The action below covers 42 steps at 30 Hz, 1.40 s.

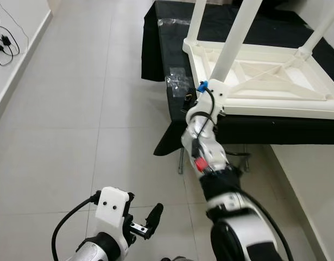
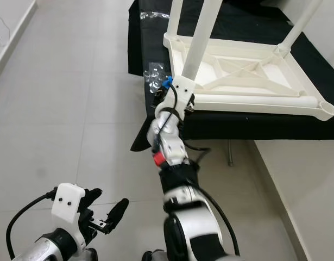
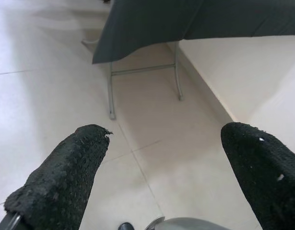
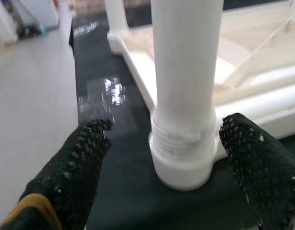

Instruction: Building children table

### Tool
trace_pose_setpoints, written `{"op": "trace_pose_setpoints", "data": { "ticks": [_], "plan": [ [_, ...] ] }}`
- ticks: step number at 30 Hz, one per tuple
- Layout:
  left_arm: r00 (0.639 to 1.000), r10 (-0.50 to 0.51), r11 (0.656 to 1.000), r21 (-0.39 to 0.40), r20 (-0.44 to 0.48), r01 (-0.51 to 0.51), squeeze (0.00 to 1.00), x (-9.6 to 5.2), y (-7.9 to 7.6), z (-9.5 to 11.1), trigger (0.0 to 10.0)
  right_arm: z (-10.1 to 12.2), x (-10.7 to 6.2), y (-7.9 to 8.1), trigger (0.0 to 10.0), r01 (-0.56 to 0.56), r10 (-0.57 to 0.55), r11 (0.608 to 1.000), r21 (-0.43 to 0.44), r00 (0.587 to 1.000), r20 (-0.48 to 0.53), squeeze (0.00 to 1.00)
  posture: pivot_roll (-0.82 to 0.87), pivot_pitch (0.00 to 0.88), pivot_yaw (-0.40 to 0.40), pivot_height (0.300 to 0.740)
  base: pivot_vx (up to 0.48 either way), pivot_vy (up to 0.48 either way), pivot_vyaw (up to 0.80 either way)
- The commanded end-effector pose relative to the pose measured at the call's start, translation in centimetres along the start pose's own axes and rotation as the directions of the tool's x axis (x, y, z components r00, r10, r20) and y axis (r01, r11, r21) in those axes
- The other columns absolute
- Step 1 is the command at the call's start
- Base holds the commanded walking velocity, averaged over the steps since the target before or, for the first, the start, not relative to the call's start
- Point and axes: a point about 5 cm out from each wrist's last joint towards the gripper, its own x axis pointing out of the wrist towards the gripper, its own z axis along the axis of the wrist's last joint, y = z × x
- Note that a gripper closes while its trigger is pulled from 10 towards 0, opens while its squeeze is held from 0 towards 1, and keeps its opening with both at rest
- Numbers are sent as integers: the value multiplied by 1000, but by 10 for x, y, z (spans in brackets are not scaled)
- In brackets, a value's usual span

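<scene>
A white children's table [image 1: 275,81] lies upside down on a black-draped table [image 1: 156,54], its legs pointing up. My right arm reaches to the near left corner, where a white leg [image 1: 234,38] stands in its socket. In the right wrist view my right gripper [image 4: 164,139] is open, a black finger on each side of that leg [image 4: 185,72] with a gap to it; screw threads show above the socket [image 4: 183,167]. My left gripper [image 1: 147,220] hangs low over the floor, open and holding nothing.
Clear plastic bags [image 1: 177,81] lie on the black cloth near the table's corner, another [image 1: 175,23] farther back. The draped table's metal legs [image 3: 111,91] stand on the tiled floor. A cable and charger [image 1: 4,43] lie by the left wall. A wall runs along the right.
</scene>
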Motion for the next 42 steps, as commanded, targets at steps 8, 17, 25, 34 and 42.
{"op": "trace_pose_setpoints", "data": {
  "ticks": [8,17,25,34,42],
  "plan": [
    [998,65,998,26,9,-65,0,4,9,-4,10000,-41,-72,-62,10000,-343,339,927,-150,939,-51,0,143,153,-137,740,0,0,0],
    [978,201,977,58,47,-203,0,5,24,-2,10000,-48,-98,-92,10000,-365,355,920,-142,931,-86,0,135,121,-125,740,0,0,0],
    [971,233,968,86,50,-237,0,9,30,-5,10000,-51,-119,-90,10000,-453,437,883,-127,889,-134,0,129,73,-119,740,0,0,0],
    [974,227,970,83,7,-227,0,17,29,-18,10000,-62,-115,-102,10000,-405,386,909,-99,907,-171,0,118,47,-121,740,56,-78,0],
    [975,224,973,57,-4,-223,0,19,30,-21,10000,-64,-116,-104,10000,-408,384,907,-104,903,-195,0,117,55,-126,740,278,-386,0]
  ]
}}
